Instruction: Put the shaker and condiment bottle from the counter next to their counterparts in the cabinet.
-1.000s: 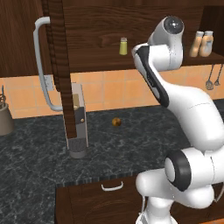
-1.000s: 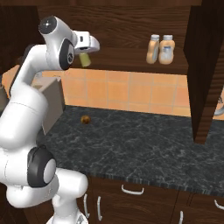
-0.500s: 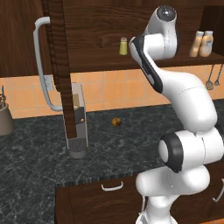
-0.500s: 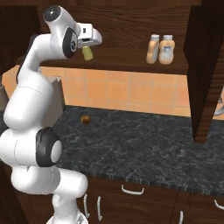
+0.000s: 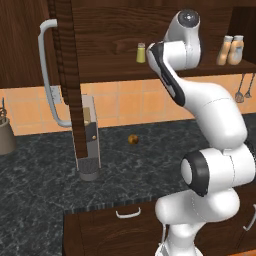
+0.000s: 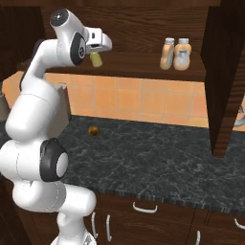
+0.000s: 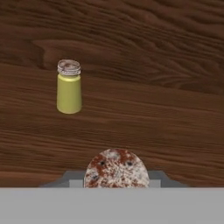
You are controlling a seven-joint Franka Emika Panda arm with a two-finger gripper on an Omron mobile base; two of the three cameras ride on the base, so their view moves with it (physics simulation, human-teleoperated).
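The counter (image 5: 150, 165) is lying nearest, a black stone top with white veins over dark drawers. A small brown round thing (image 5: 133, 139) is sitting on it near the back edge, by the orange tiled wall, and a grey coffee machine is standing on it toward its left end. A dark pot (image 5: 6, 136) is standing at the far left edge.

Above, the arm is reaching up to the cabinet (image 6: 143, 28), whose door is hanging open with its long grey handle (image 5: 50, 75) facing out. The gripper (image 6: 97, 53) is closing narrowly on a shaker (image 6: 97, 59), yellow-green, hanging just off the front edge of the shelf near its left end; in the hand view its speckled metal cap (image 7: 116, 169) is sitting between the fingertips.

Farther in, the second shaker (image 7: 68, 87) is standing upright on the shelf, near the back, well apart from the held one. At the right end of the shelf two orange bottles (image 6: 175, 53) with white caps are standing upright, touching or just beside each other.
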